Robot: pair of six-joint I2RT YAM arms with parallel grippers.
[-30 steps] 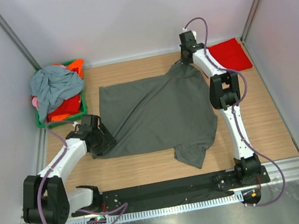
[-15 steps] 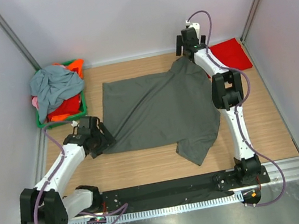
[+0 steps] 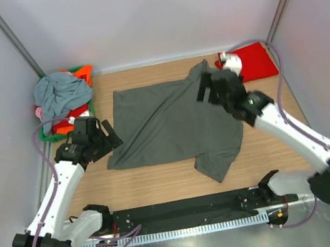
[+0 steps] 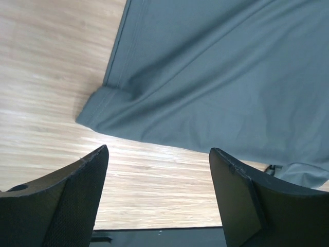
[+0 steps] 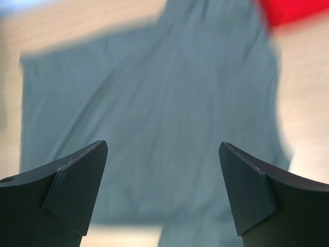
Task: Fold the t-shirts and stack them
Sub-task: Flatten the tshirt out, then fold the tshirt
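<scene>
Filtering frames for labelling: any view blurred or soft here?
Right wrist: grey t-shirt and red t-shirt smeared, edges soft; own fingers sharp. Left wrist: crisp, hem stitching readable. Top external: evenly lit, sharp, only the right pincer slightly smeared.

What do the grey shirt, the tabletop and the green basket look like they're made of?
Grey t-shirt: soft matte knit, probably cotton; it drapes in creases with a stitched hem. Tabletop: pale wood or wood-look laminate, visible grain. Green basket: likely rigid plastic, mostly hidden under clothes.
</scene>
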